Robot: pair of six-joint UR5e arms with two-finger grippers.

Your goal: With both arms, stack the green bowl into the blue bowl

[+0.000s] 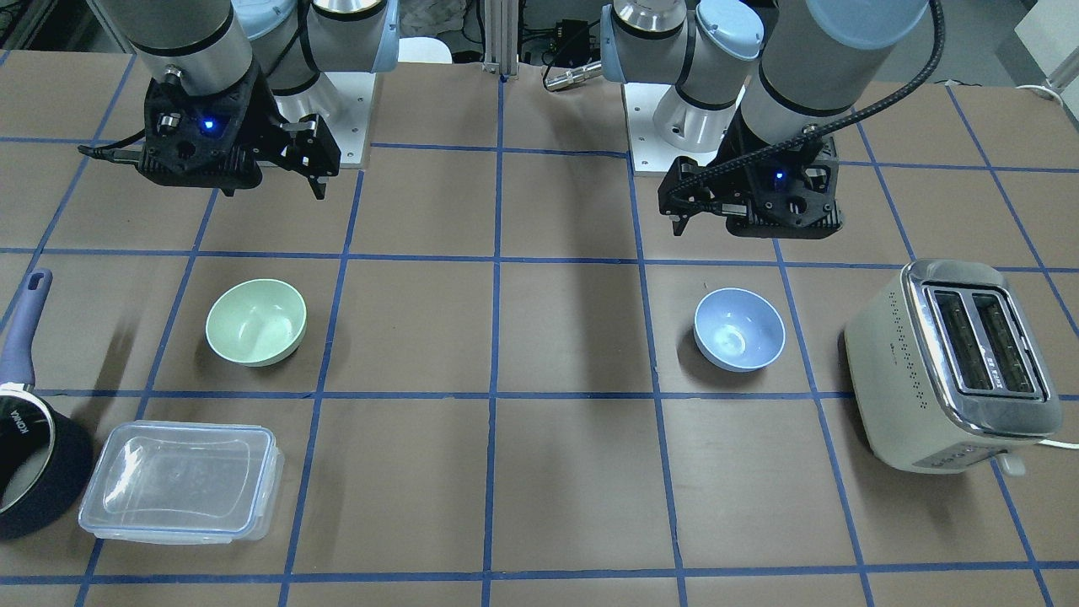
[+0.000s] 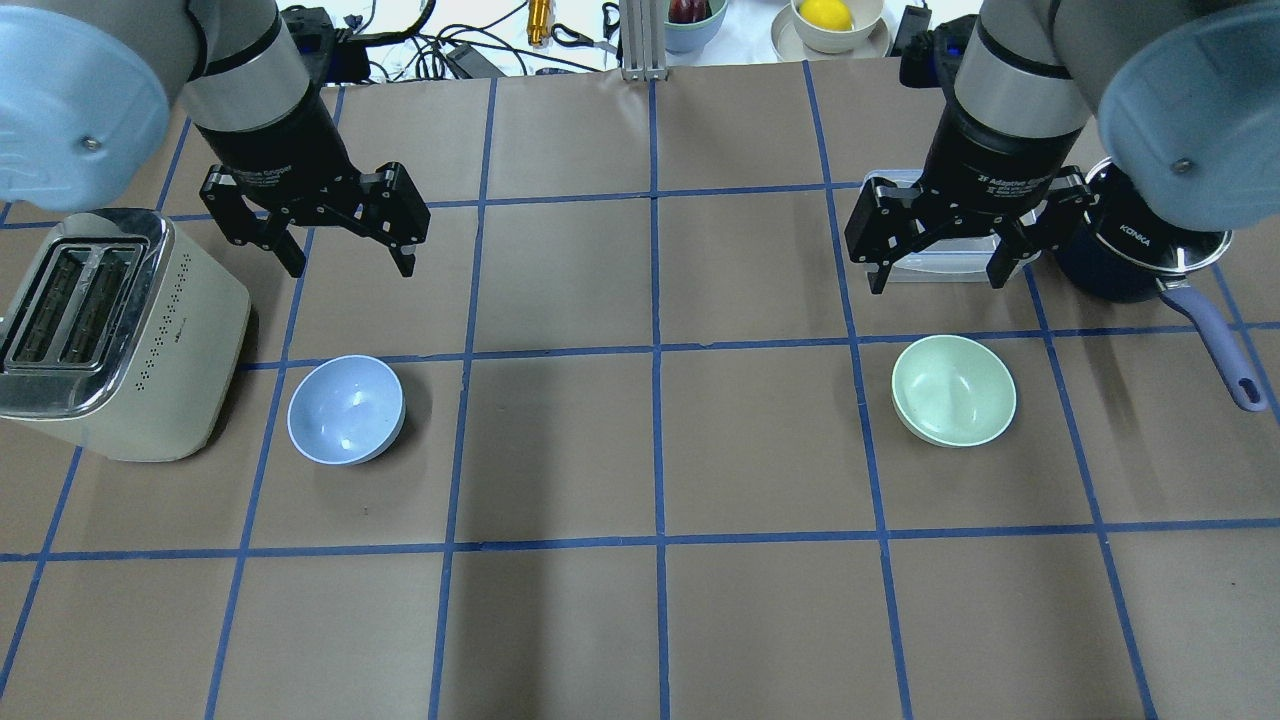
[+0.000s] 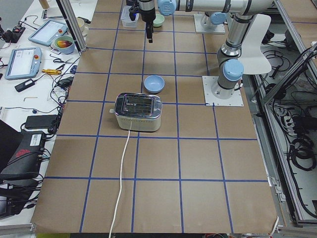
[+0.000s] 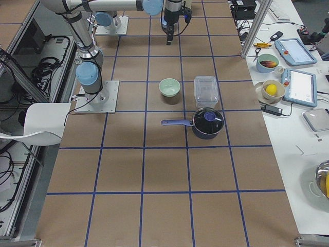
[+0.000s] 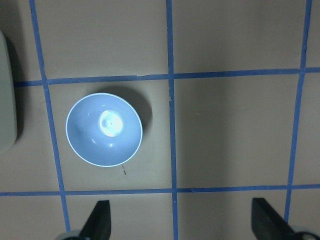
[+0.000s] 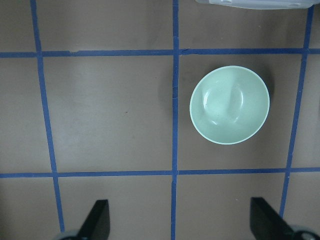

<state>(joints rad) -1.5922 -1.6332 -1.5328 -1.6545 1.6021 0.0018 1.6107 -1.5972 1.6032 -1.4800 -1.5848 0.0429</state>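
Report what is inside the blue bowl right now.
Nothing: the blue bowl is empty, its inner surface bare except a light reflection at the bottom. The green bowl sits apart, not in it. The table directly beneath the bowl is hidden.

Toaster left, bowl beside; other bowl right, near container, saucepan.

A small round mint-green plastic bowl; a matching periwinkle-blue plastic bowl. Brown paper tabletop, crossed by a blue tape grid. Boxy cream toaster, chrome top, dotted side. Navy metal saucepan with a lavender handle.
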